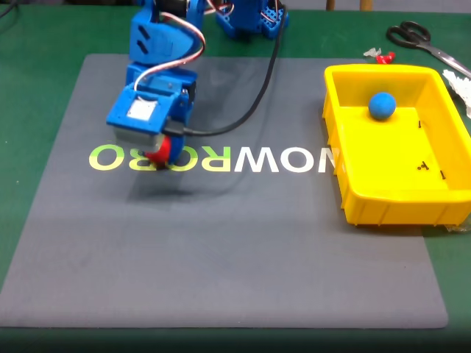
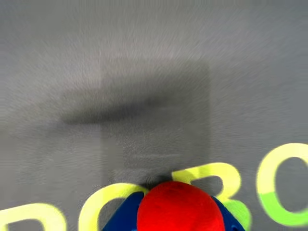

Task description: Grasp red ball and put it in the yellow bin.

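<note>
One red ball [image 2: 180,207] pinched between my gripper [image 1: 158,151] fingers above the mat [image 1: 221,243]; carry it level, grip firm, to the yellow bin [image 1: 383,202] well off sideways.

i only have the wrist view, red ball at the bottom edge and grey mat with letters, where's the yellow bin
Observer: In the fixed view the yellow bin sits at the right edge of the grey mat, far right of the gripper.
Operator: anything in it
Observer: A blue ball lies near its far wall.
Operator: is the ball off the mat
Observer: The red ball sits under the blue gripper body with a shadow beneath; it looks raised, but I cannot be sure.
</note>
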You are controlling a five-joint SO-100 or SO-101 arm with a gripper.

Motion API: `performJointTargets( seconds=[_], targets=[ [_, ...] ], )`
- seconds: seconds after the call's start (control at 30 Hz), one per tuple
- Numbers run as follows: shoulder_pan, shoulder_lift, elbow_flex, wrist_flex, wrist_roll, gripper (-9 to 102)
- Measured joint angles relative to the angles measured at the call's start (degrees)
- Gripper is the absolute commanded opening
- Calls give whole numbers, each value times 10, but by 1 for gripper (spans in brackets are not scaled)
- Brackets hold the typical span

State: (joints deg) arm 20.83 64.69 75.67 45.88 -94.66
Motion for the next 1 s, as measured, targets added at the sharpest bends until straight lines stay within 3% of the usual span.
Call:
performJointTargets(
  seconds=[0.5,1.0],
  targets=[
    [-105,221,0,94,53,0],
    [-329,346,23,112,142,0]
  ],
)
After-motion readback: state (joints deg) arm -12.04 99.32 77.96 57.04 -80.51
